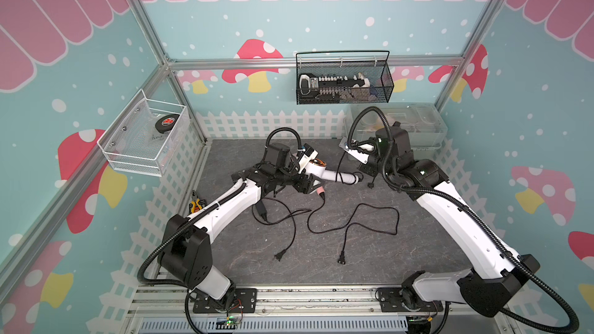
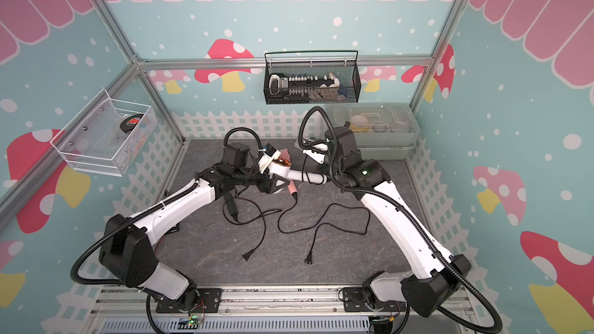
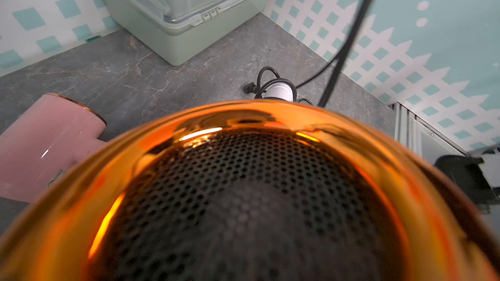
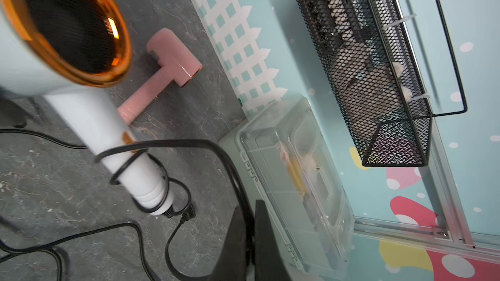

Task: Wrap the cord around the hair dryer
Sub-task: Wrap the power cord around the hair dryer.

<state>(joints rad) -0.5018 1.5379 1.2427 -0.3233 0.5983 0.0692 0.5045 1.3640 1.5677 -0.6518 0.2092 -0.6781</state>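
Hair dryer (image 1: pixel 326 173) handle points toward right arm (image 1: pixel 450 207).

Robot laboratory test cell: silver aluminium-profile frame (image 1: pixel 209 65), mushroom-printed teal wall panels (image 1: pixel 289 17), grey marbled tabletop (image 1: pixel 305 271), black wire-mesh basket (image 1: pixel 347 96) at twelve o'clock.

Mushroom-print walls (image 1: pixel 321 20), grey stone floor (image 1: pixel 385 258)

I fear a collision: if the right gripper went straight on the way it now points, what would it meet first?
Probably the corner of the lidded green box, or else the fence-printed back wall just beside it; the depth is unclear.
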